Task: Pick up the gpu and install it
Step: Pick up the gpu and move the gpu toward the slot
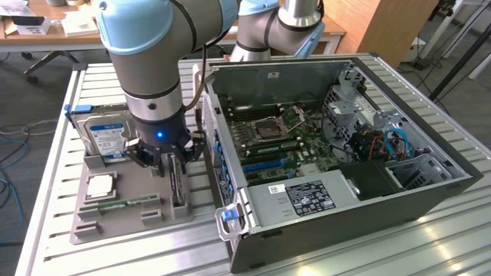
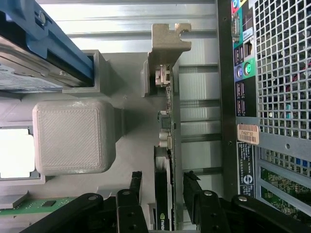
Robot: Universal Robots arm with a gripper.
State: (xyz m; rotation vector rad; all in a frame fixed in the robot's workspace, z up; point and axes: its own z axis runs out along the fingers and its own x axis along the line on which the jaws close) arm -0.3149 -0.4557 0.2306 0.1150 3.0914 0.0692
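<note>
From high and well back, looking down on claw (image 1: 163, 164), tray (image 1: 134, 185) beneath it and open case (image 1: 368, 204) beside it; from the wrist, close, straight down, sharing gpu (image 2: 167, 121) under the claw.

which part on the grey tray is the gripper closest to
The gpu, the thin dark card standing on edge beside the computer case; the open gripper straddles it. The hard drive, processor and memory stick lie farther off.

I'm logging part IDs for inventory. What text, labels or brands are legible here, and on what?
"NVIDI", cut off at the picture's edge: on the gpu.
Pink sticker on the computer case: short code, too blurred to read.
Power supply label: too small.
Hard drive label: too small.
</note>
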